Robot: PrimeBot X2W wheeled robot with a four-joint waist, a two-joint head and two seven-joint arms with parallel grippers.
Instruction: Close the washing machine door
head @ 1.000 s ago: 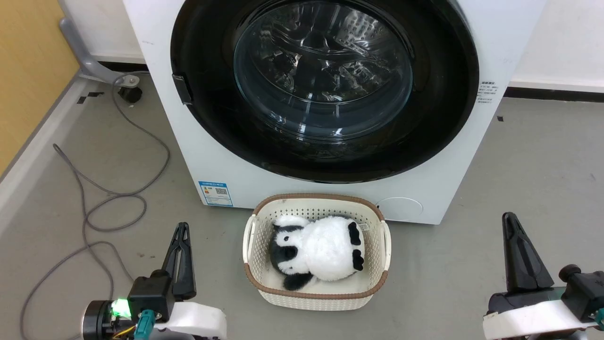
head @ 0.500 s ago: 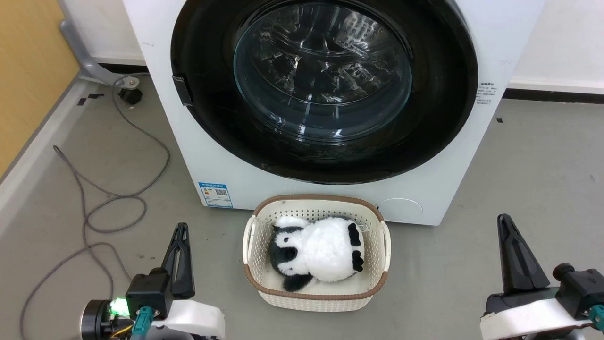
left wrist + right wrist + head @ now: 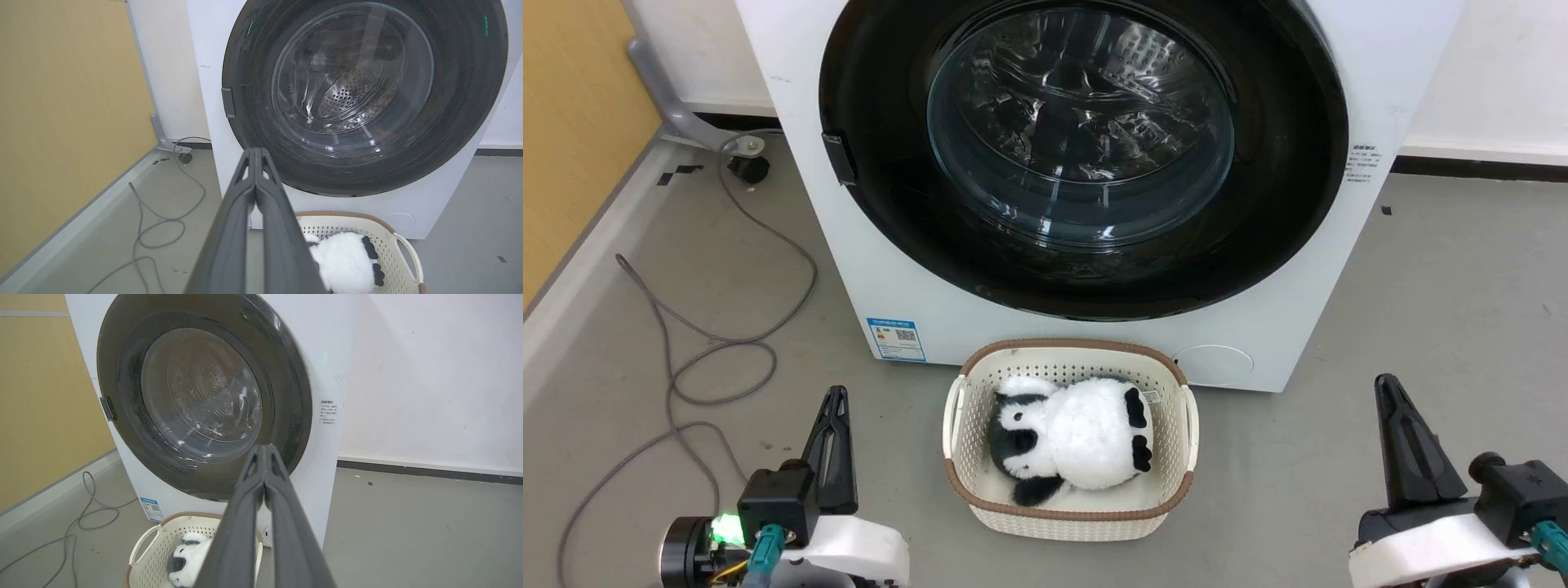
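The round, black-rimmed glass washing machine door point(image 3: 1082, 131) is sitting flush, far beyond the left end effector point(image 3: 836, 398) and right end effector point(image 3: 1385, 385), both pinched together and empty, its small black latch point(image 3: 838, 158) lying leftward.

The grey floor point(image 3: 1421, 286) carries the washing machine point(image 3: 890, 269), a cream basket point(image 3: 1070, 523) and a loose cable point(image 3: 814, 273).

Head camera: we looked down at washing machine door point(image 3: 1082, 155), near. Wrist cameras: we faced it low, from left and right. All shared that door, basket point(image 3: 1068, 345).
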